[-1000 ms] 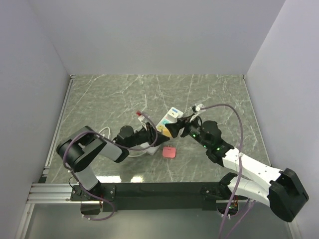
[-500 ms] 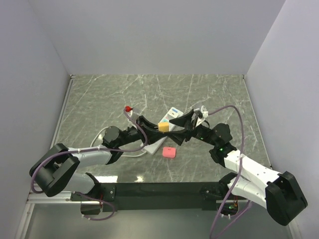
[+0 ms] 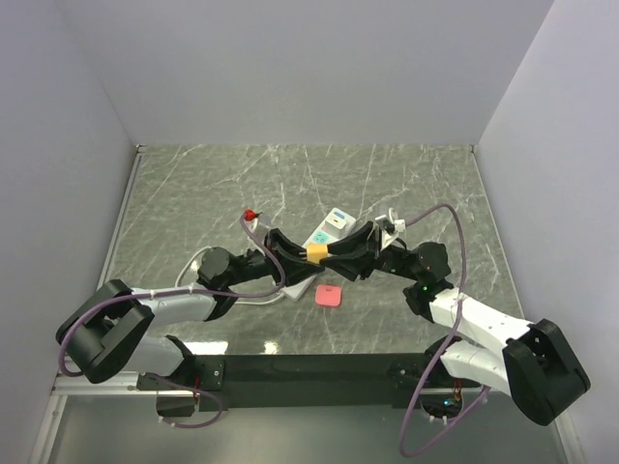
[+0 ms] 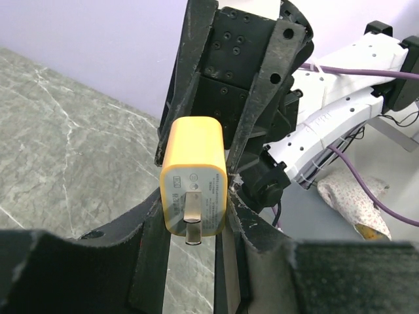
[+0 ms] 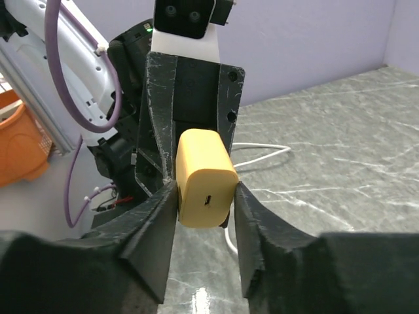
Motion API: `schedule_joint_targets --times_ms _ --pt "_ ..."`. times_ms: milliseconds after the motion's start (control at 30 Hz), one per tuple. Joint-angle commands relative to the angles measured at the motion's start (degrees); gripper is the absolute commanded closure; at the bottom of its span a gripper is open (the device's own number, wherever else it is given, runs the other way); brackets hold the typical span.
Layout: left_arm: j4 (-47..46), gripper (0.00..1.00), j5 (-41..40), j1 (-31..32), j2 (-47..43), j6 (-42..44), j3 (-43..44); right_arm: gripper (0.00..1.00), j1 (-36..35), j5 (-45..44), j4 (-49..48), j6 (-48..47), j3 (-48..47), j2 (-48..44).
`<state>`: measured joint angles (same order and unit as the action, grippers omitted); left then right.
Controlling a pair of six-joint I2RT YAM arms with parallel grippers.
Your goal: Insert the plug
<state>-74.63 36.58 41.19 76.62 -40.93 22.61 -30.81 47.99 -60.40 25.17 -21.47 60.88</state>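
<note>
The left fingers (image 4: 147,229) pinch the yellow plug (image 3: 317,252). The plug is up in the air over the white power strip (image 3: 332,223), near the middle of the tabletop (image 3: 416,184). The right fingers (image 5: 154,222) pinch the same plug from the other side. A small pink square (image 3: 329,296) lies close by.

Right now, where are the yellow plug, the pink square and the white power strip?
yellow plug (image 4: 194,171): left wrist view, on its pronged face.
pink square (image 3: 329,296): top view, on its middle.
white power strip (image 3: 333,222): top view, on its far end.
</note>
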Motion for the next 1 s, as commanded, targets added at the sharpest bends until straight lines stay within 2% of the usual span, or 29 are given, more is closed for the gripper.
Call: schedule_joint_targets --times_ms 0,267,500,600,667,767,867,967 --pt "-3.1 0.81 1.0 -0.1 -0.8 0.8 0.4 0.58 -0.3 4.3 -7.7 2.4 -0.2 1.6" --pt "-7.7 0.60 4.7 0.1 2.8 -1.7 0.4 0.79 -0.4 6.8 -15.3 6.1 -2.3 7.6" --pt "-5.6 0.50 5.3 0.2 3.1 -0.1 1.1 0.91 -0.3 5.6 -11.7 3.1 -4.2 7.8" --pt "-4.0 0.47 4.8 0.1 2.9 0.8 1.2 1.00 -0.3 4.6 -10.2 2.3 -4.6 7.4" --pt "-2.9 0.40 4.3 0.1 2.6 1.5 1.0 1.00 -0.2 3.5 -8.2 1.3 -5.1 7.0" --pt "-0.4 0.35 2.2 0.1 0.6 3.8 0.2 1.00 0.8 1.2 -3.0 -0.8 -5.8 5.7" --pt "6.1 0.32 -1.9 0.0 -2.8 7.4 -1.2 1.00 3.2 -2.3 2.3 -2.1 -6.4 2.2" --pt "12.1 0.29 -6.1 0.1 -6.2 10.7 -2.8 1.00 4.7 -7.9 12.0 -5.5 -8.9 -1.8"
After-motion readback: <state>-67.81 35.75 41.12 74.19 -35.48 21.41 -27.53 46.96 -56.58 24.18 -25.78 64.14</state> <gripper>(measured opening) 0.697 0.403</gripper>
